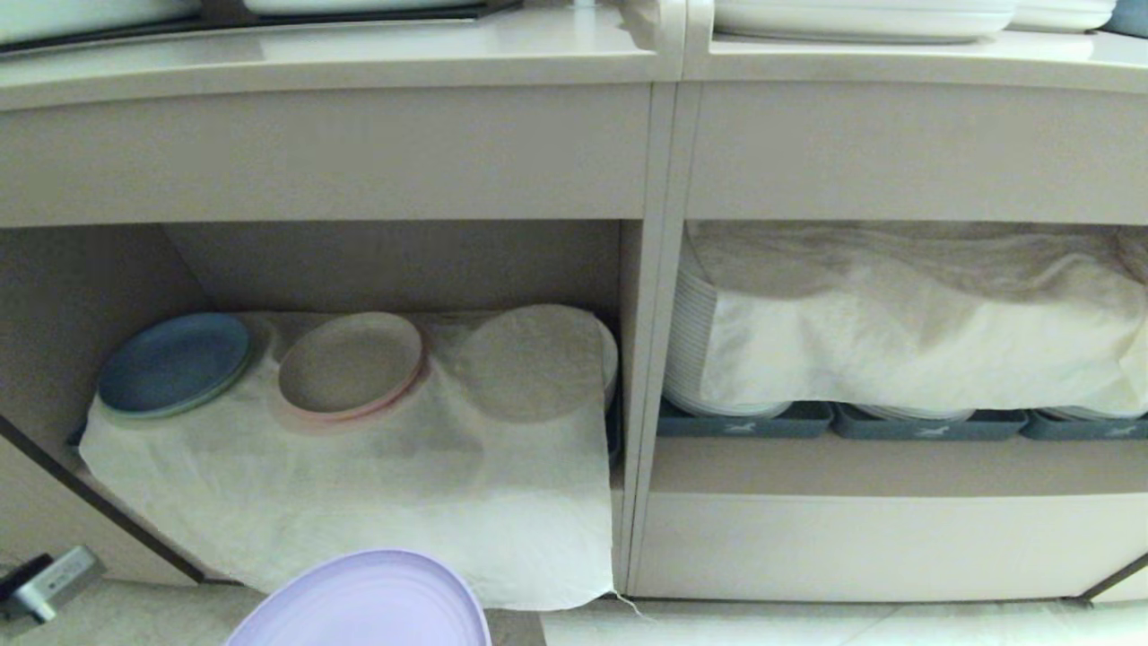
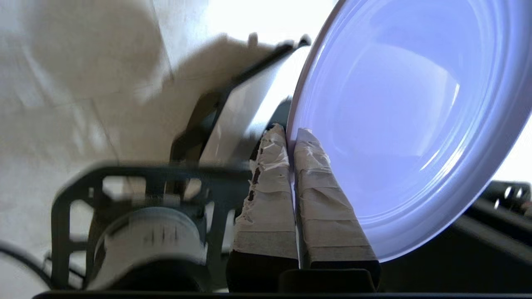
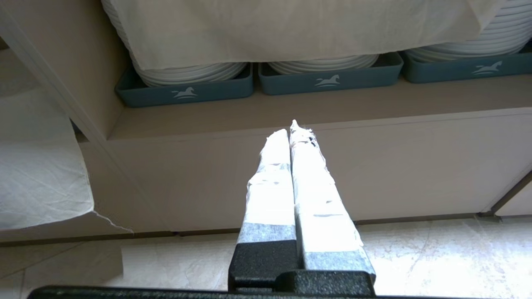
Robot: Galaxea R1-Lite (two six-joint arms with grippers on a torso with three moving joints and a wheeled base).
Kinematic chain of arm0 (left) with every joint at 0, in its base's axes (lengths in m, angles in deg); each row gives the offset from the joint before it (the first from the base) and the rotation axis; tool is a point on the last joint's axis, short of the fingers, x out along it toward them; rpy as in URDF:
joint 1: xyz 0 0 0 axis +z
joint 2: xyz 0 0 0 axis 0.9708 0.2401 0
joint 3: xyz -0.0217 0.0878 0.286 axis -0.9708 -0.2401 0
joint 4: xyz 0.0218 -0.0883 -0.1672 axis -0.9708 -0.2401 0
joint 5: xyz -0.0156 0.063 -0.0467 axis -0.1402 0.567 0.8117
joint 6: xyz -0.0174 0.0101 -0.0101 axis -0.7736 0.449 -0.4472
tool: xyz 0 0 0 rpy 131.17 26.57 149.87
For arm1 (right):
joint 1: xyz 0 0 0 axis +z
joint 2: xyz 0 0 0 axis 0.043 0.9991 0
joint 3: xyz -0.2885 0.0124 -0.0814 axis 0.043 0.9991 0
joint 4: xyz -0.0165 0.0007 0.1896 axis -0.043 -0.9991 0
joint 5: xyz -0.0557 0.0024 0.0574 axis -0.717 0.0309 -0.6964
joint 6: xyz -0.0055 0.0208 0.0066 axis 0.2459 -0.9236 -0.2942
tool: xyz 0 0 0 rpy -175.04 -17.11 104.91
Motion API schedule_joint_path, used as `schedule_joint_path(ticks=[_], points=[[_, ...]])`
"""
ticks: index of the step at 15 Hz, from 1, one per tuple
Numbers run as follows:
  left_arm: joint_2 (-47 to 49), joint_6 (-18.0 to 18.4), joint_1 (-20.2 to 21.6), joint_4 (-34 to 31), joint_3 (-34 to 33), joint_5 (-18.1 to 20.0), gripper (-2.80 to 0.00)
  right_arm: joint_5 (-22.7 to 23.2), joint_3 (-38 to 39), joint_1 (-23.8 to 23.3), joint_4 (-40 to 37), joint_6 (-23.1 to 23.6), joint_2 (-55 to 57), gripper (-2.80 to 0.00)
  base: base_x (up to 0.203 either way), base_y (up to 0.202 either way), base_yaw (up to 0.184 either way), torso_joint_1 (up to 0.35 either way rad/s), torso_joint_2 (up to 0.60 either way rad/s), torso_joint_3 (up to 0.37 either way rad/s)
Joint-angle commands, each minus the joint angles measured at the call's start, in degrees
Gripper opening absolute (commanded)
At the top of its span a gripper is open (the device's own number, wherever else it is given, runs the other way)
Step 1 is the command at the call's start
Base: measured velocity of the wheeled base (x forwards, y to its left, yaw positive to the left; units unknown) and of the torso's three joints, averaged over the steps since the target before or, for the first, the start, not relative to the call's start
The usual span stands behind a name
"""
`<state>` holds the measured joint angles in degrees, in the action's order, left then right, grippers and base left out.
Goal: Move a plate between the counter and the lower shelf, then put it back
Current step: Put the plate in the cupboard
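Note:
The lavender plate (image 1: 363, 601) hangs low in front of the lower shelf (image 1: 404, 260), below the overhanging white cloth (image 1: 404, 484), and only its upper part shows in the head view. In the left wrist view my left gripper (image 2: 291, 135) is shut on the rim of the plate (image 2: 395, 124), one taped finger on each face. The plate stands tilted on edge there. The counter (image 1: 323, 63) runs along the top, above the niche. My right gripper (image 3: 293, 128) is shut and empty, held low facing the cabinet's base panel.
On the cloth in the niche sit a blue plate stack (image 1: 175, 363), a beige-pink stack (image 1: 350, 366) and a cloth-covered stack (image 1: 538, 359). The right niche holds white plates in blue-grey trays (image 1: 744, 422) under another cloth. Large white plates (image 1: 861, 18) rest on top.

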<state>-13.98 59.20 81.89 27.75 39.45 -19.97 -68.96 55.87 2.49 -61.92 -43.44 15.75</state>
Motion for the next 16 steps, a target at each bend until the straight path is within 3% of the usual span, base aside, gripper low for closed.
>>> schedule_joint_path(ticks=[1,6,13,16], points=[[1.7,-1.7,0.0,3.3,-0.2,0.2,-2.80,0.0,0.0,0.0,0.0,0.0,0.0,-2.80,0.000,0.000,0.000,0.000,0.00,0.000],[11.2,-3.7,-0.5,14.9,0.5,0.1,-2.80,0.0,0.0,0.0,0.0,0.0,0.0,-2.80,0.000,0.000,0.000,0.000,0.00,0.000],[13.1,-3.5,-4.0,16.7,0.9,0.1,-2.80,0.0,0.0,0.1,0.0,0.0,0.0,-2.80,0.000,0.000,0.000,0.000,0.00,0.000],[14.4,-3.8,-6.0,20.7,0.3,0.0,-2.80,0.0,0.0,0.0,0.0,0.0,0.0,-2.80,0.000,0.000,0.000,0.000,0.00,0.000]])
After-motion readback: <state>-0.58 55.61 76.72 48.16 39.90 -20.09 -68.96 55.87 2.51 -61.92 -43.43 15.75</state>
